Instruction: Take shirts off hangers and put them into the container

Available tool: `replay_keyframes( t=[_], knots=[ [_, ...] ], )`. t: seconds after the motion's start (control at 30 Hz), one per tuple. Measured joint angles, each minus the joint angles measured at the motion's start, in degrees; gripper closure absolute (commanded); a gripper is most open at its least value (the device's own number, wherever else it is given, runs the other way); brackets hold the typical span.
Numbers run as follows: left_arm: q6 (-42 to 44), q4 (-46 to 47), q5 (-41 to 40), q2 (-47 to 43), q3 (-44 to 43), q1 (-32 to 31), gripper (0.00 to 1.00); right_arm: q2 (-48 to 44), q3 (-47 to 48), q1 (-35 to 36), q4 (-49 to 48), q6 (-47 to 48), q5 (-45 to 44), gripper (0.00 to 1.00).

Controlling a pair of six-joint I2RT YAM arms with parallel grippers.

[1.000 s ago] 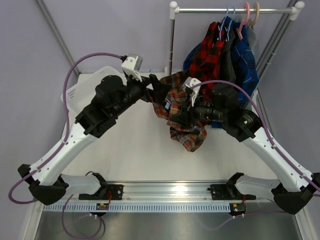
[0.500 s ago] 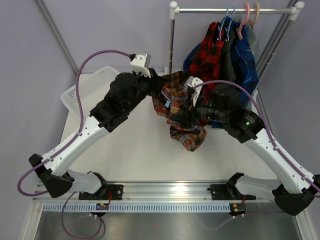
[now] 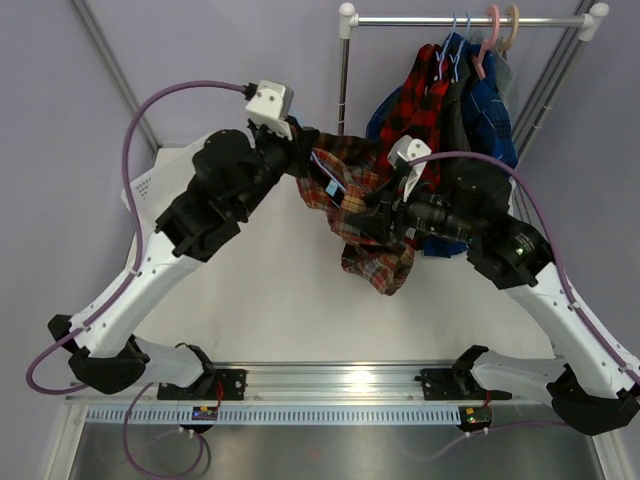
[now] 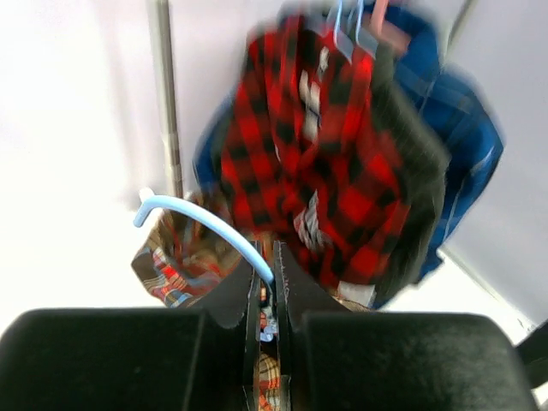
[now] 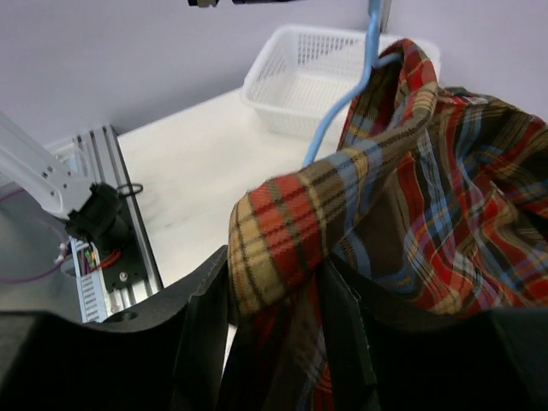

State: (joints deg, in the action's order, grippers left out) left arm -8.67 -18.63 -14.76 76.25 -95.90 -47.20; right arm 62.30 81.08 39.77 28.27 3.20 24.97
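Note:
The brown-orange-green plaid shirt (image 3: 378, 268) hangs in the air between the two arms, still on a light-blue hanger (image 3: 327, 178). My left gripper (image 3: 300, 160) is shut on that hanger's wire (image 4: 199, 214), just below the hook; the jaws (image 4: 272, 287) press together on it. My right gripper (image 3: 368, 215) is about half open, with a bunched fold of the same shirt (image 5: 291, 231) between its fingers (image 5: 276, 274). The white slotted container (image 3: 148, 185) sits at the back left, mostly hidden by the left arm; the right wrist view shows it (image 5: 317, 77) beyond the hanger (image 5: 342, 107).
A clothes rack (image 3: 450, 20) stands at the back right. On it hang a red-and-black check shirt (image 3: 412, 112), a dark grey shirt (image 3: 458, 125) and a blue plaid shirt (image 3: 495, 115), on blue, pink (image 3: 490, 38) and beige (image 3: 512, 28) hangers. Its post (image 3: 343, 90) is close behind the left gripper.
My left gripper was open; it reached in to the shirt's collar and shut on the hanger. The shirt's top has risen and stretched out. The right arm shifted slightly up and right.

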Motion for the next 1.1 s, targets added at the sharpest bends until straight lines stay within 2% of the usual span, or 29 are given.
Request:
replay_keyframes(
  t=[0.17,0.33,0.5,0.6,0.8,0.93,1.1],
  knots=[
    [8.4,0.0,-4.3,-0.1,-9.1,1.2,1.00,-0.1,8.9,0.0,2.3,0.7,-1.4,0.27],
    [14.1,0.3,-7.7,-1.9,-12.3,1.4,1.00,0.0,13.5,0.0,2.3,1.0,-2.0,0.23],
    [14.8,0.9,-10.1,-5.3,-6.4,1.4,1.00,0.4,10.9,0.0,0.3,0.0,-1.7,0.27],
    [14.1,0.9,-11.6,-6.1,-0.9,1.4,1.00,2.0,8.5,0.4,-0.7,-0.6,-1.8,0.33],
    [11.1,-0.6,-13.3,-2.1,5.5,1.4,1.00,6.9,7.0,4.0,-1.1,-1.1,-3.5,0.36],
    [9.0,-1.4,-13.8,0.8,6.1,1.4,1.00,9.5,7.0,8.2,-1.6,-1.4,-8.6,0.37],
    [7.9,-1.3,-14.3,1.4,6.1,1.4,1.00,12.0,6.8,9.9,-2.5,-3.6,-17.6,0.45]
  ],
)
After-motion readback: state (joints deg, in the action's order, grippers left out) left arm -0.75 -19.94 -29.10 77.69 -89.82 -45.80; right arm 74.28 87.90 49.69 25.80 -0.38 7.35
